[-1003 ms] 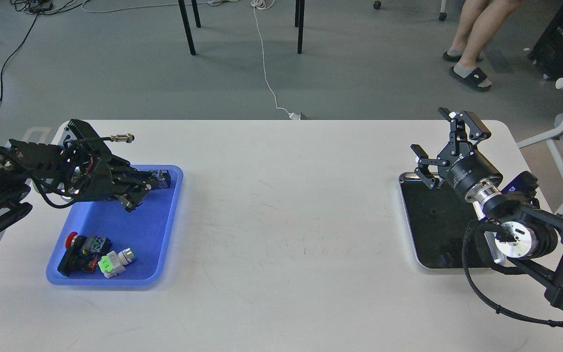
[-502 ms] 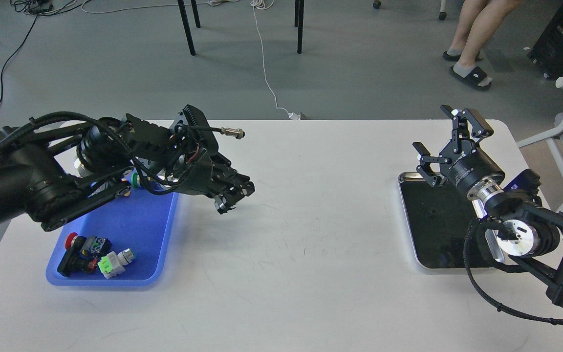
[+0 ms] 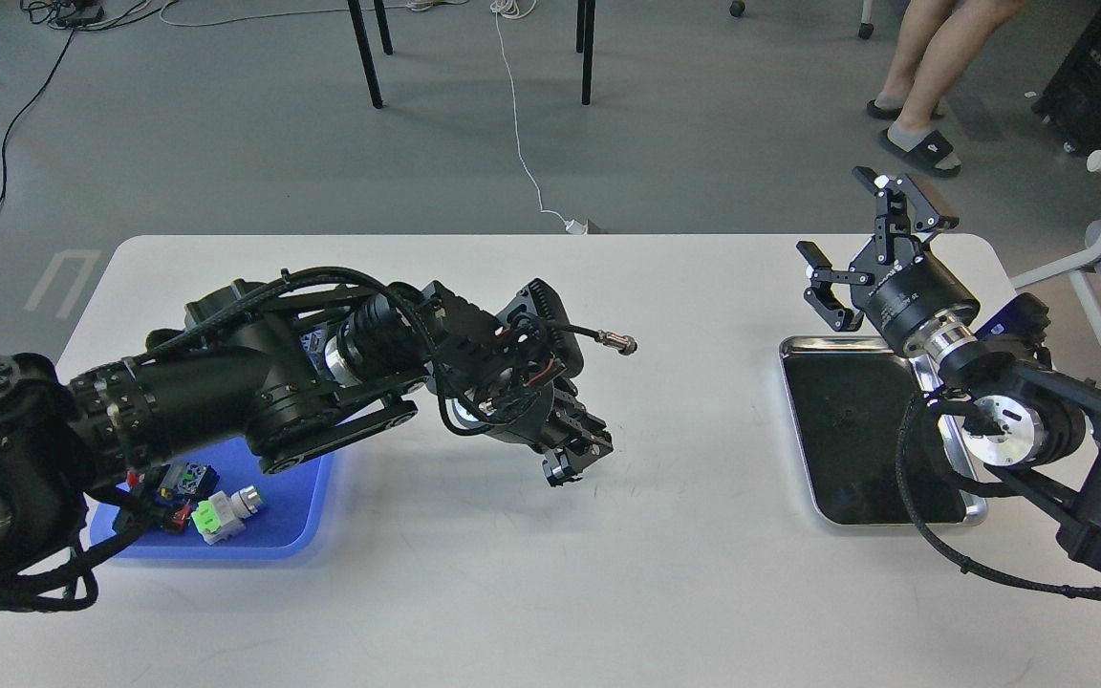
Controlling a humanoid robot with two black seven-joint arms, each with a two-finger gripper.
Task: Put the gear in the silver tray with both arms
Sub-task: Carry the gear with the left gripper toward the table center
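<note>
Gear for this job is small industrial switch parts, hard plastic and metal by the look of them, light and rigid. I would pinch one across its body.

Largest first: the white desk [image 3: 531, 573]. On its right side lies the silver tray [image 3: 804, 449], with a polished rim and a dark, bare bottom. On the left, the blue tray [image 3: 307, 521] holds a green-and-white pushbutton [image 3: 224, 511].

My left gripper [image 3: 574, 459] hangs over mid-desk; its jaws are nearly closed, but I cannot tell its load. My right gripper [image 3: 871, 244] stands wide open, empty, at the silver tray's far edge.
</note>
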